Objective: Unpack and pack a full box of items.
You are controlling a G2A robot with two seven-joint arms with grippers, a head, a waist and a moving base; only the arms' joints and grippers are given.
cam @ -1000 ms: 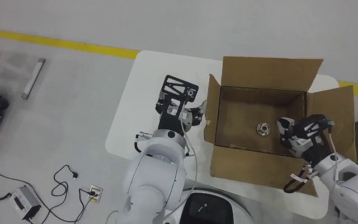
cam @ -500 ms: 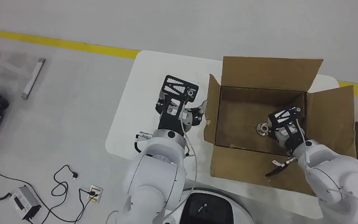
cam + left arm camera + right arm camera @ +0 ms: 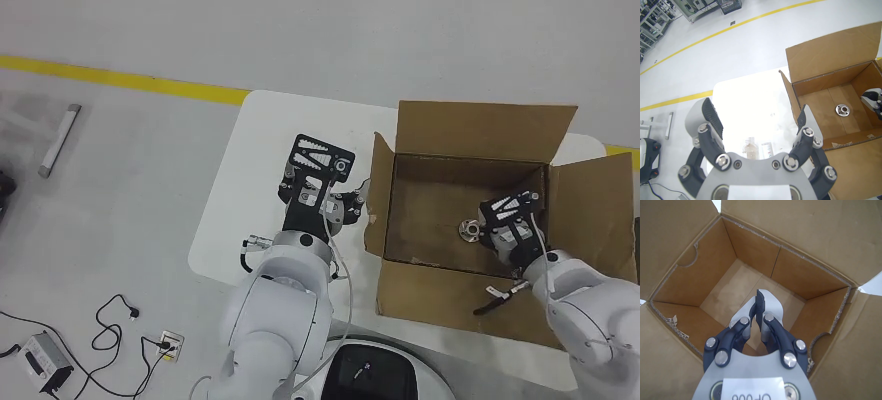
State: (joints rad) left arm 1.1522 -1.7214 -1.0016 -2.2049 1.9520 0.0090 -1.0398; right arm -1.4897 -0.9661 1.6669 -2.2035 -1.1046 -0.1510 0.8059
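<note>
Box stands open on the white table, flaps spread, and the only item on its floor is a metal ring. The ring lies flat, hole upward, near the middle of the floor. Being round, it has no long axis, so any angle of approach would suit as well as another.

The right gripper is inside the box, its fingers pressed together with nothing between them, as the right wrist view shows. From it the ring lies to the robot's left and a little nearer the robot's body, just beside the fingertips but not touching. How high the fingertips hang above the box floor is hard to judge from above; they seem to be partway down.

The left gripper hangs over the table outside the box, fingers spread wide and empty, with the box's side wall between it and the ring. So the right arm is plainly the nearer one. Below the left gripper a small bottle and a tube stand on the table, which suggests that unpacking is almost done.

For a pick, the right gripper would need to spread its fingers, shift left over the ring and go down, then close across the rim or catch one edge through the hole.
</note>
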